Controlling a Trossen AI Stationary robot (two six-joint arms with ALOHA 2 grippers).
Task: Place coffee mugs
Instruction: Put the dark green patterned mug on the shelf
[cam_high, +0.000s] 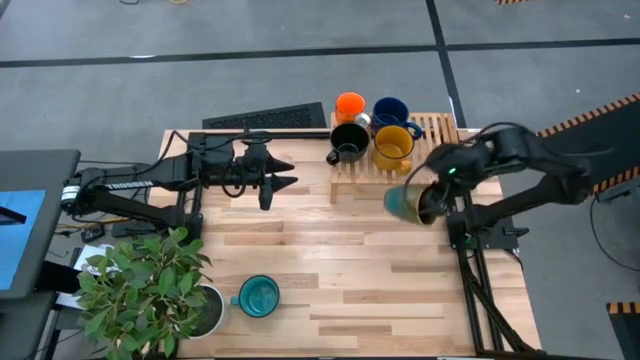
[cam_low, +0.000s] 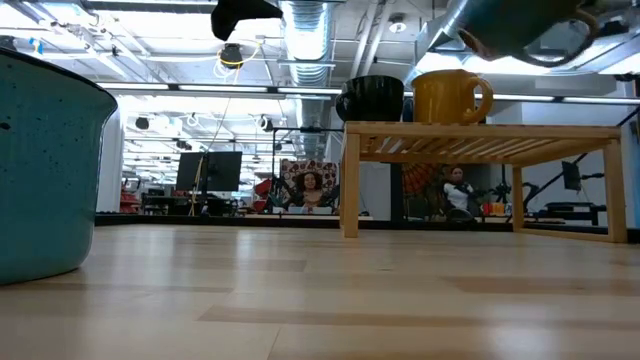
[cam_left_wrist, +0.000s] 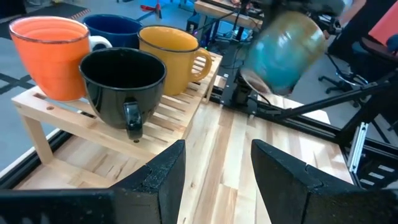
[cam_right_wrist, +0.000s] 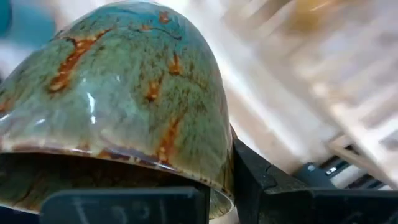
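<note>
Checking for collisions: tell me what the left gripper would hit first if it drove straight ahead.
Probably the black mug at the near edge of the wooden rack; the left gripper points roughly that way, though depth is unclear.

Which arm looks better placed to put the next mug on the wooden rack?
Right. Its gripper already holds a green mug aloft beside the rack; the left gripper hangs open and empty.

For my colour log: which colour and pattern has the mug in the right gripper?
The mug is mottled blue-green with rusty-brown streaks, shown best in the right wrist view.
</note>
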